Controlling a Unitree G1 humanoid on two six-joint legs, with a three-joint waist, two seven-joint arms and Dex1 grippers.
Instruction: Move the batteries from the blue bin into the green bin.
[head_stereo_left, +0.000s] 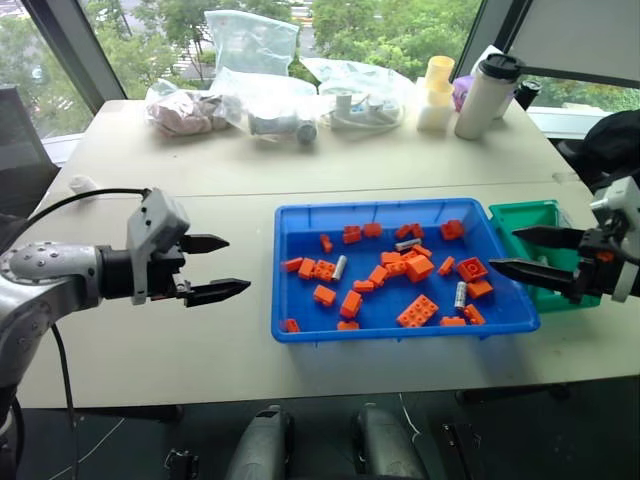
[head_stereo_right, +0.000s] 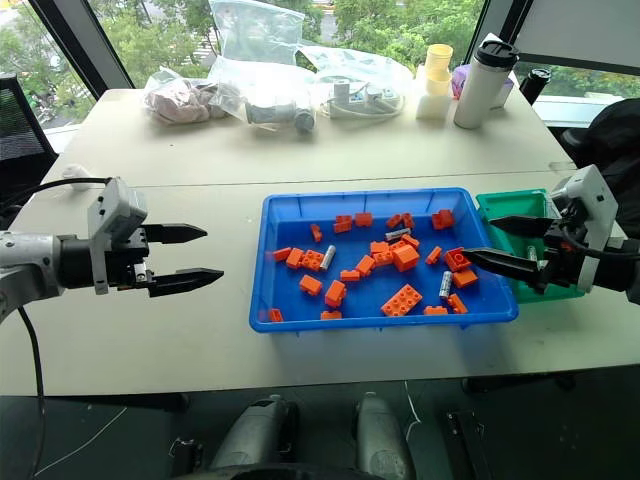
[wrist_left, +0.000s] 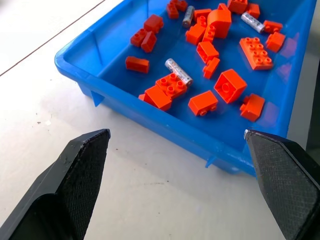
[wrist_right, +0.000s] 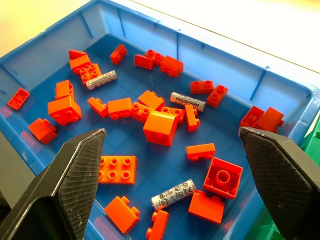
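I see the blue bin (head_stereo_left: 300, 225) in the centre of the head view on the pale worktop (head_stereo_left: 150, 170), littered with orange toy bricks (head_stereo_left: 417, 311) and three batteries (head_stereo_left: 339, 267): one left of centre, one (head_stereo_left: 407, 243) toward the upper middle, one (head_stereo_left: 461, 294) near the bin's right end. All three lie loose among the bricks (none is in an end effector). The green bin (head_stereo_left: 520, 215) sits just beside the blue bin's right end, at the right edge of the frame. My left end effector (head_stereo_left: 216, 268) hangs over bare worktop at centre left, fingers spread wide and holding nothing. My right end effector (head_stereo_left: 528, 252) hovers at centre right over the green bin, spread equally wide and holding nothing.
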